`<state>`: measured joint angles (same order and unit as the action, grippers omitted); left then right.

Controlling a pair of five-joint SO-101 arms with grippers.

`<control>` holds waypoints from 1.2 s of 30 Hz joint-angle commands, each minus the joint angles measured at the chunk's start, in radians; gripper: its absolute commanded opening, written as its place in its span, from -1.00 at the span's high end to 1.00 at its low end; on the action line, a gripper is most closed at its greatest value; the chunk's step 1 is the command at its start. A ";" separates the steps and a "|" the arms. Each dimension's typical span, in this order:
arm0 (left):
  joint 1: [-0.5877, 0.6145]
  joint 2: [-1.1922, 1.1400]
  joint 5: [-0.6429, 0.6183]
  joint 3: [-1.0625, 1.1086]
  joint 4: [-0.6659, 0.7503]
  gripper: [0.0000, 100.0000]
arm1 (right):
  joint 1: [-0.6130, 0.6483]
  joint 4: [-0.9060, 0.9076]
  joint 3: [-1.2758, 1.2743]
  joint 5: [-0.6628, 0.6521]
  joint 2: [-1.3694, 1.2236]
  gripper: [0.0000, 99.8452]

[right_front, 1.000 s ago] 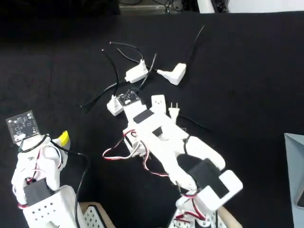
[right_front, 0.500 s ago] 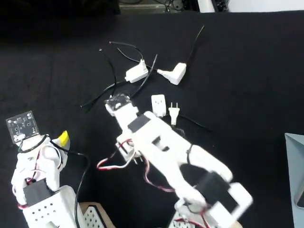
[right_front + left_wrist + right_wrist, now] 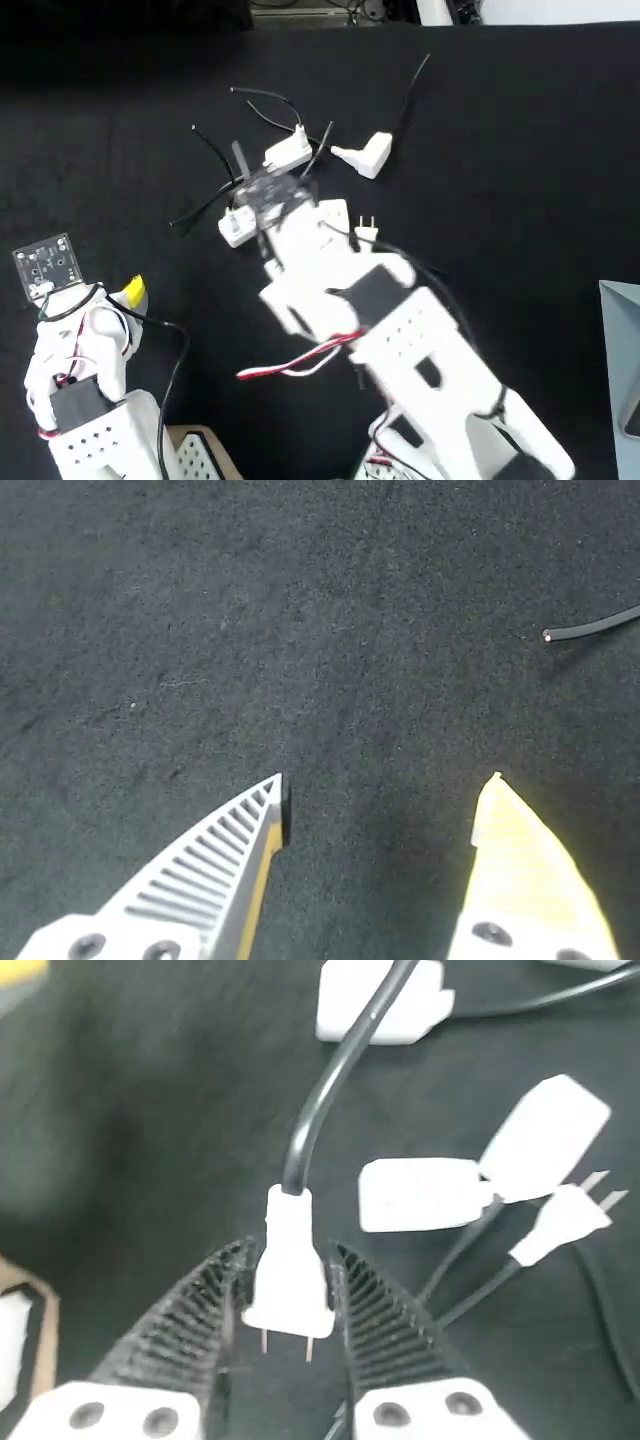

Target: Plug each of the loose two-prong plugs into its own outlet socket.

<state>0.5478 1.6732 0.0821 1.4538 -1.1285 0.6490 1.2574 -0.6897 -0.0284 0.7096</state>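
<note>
1. Right pincer (image 3: 290,1255) is clamped on a plug (image 3: 288,1285) near a socket (image 3: 420,1195).
2. Left pincer (image 3: 385,790) gapes empty over bare worktop (image 3: 300,600).
3. No plug looks seated yet; a second plug (image 3: 560,1222) lies loose.

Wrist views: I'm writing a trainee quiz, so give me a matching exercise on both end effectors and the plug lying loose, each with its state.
1. left end effector
2. right end effector
3. loose two-prong plug

A. lying on the black cloth, prongs bare
B. open, holding nothing
C. shut on a second two-prong plug

Pairs: 1-B, 2-C, 3-A.
</note>
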 commanded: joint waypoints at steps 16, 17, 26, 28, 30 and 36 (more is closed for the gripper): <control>0.004 0.008 -0.005 -0.005 0.014 0.40 | -0.031 -0.115 -0.101 0.032 -0.263 0.74; 0.004 0.008 -0.005 -0.005 0.014 0.40 | -0.031 -0.100 -0.093 0.032 -0.263 0.74; 0.004 0.008 -0.005 -0.005 0.014 0.40 | -0.029 -0.175 -0.179 0.026 -0.272 0.74; 0.004 0.008 -0.005 -0.005 0.014 0.40 | -0.028 -0.198 -0.197 0.026 -0.272 0.74; 0.004 0.008 -0.005 -0.005 0.014 0.40 | -0.017 -0.199 -0.199 0.025 -0.272 0.74; 0.004 0.008 -0.005 -0.005 0.014 0.40 | 0.058 -0.199 -0.196 0.025 -0.274 0.74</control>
<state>0.5478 1.6732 0.0821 1.4538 -1.1285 0.6751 1.0702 -0.8907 -0.0069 0.4381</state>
